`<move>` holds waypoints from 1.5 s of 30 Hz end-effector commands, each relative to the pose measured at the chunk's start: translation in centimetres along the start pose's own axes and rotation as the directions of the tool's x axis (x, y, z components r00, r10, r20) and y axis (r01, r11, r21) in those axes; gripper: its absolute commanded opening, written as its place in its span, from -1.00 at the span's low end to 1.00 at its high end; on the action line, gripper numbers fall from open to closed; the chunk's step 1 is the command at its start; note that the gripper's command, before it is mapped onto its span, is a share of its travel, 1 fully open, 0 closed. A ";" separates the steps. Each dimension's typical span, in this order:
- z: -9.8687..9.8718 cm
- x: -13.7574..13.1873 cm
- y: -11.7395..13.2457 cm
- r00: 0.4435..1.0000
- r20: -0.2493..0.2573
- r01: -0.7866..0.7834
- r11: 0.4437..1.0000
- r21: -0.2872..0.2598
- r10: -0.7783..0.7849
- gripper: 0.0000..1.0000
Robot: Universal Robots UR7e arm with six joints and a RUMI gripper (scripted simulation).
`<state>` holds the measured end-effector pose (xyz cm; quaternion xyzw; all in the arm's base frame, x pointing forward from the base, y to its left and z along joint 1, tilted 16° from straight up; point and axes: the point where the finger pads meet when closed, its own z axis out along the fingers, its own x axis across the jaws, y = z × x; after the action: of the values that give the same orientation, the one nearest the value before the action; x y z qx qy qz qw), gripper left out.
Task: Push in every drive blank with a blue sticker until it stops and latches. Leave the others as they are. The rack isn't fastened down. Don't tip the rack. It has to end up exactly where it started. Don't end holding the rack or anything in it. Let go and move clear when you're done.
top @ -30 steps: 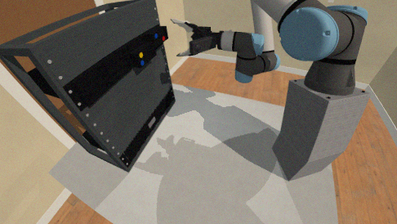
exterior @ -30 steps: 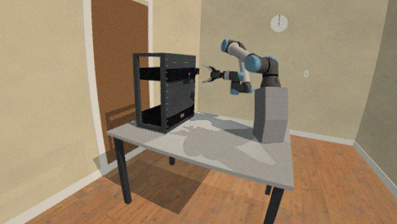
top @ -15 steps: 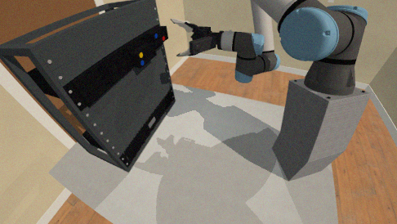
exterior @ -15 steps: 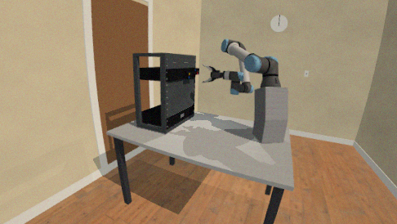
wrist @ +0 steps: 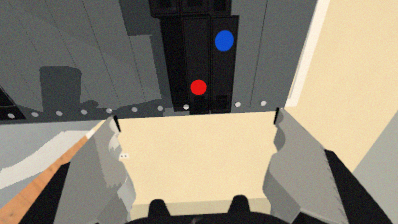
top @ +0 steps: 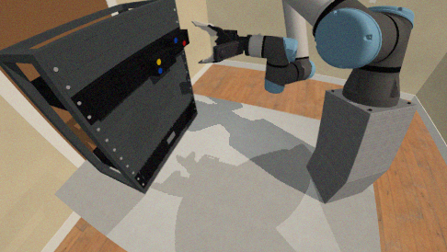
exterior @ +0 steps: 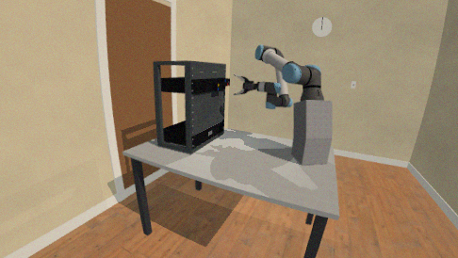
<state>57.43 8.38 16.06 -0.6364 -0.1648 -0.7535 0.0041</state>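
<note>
Potentially, the open tool [top: 202, 42] [exterior: 236, 85] [wrist: 196, 112], empty at upper centre, tips the unfastened rack [top: 138, 98] [exterior: 188, 101] [wrist: 105, 40] by pushing its high drive bay too hard.

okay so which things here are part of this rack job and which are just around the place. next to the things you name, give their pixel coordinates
Part of the job:
- rack [top: 138, 87] [exterior: 189, 108]
- blue stickers [top: 160, 71] [wrist: 224, 40], marking blanks to push
- gripper [top: 202, 43] [exterior: 237, 85] [wrist: 196, 112], open

Just around:
- wall clock [exterior: 321, 26]
- brown door [exterior: 137, 56]

Red and yellow stickers mark blanks to leave alone.
</note>
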 end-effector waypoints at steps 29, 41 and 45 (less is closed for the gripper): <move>0.0 2.8 -4.8 1.000 -0.001 0.000 1.000 0.000 0.000 1.00; 0.0 2.8 -4.8 1.000 -0.001 0.000 1.000 0.000 0.000 1.00; 0.0 2.8 -4.8 1.000 -0.001 0.000 1.000 0.000 0.000 1.00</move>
<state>55.86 13.49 17.59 -0.6365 -0.1648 -0.7535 0.0040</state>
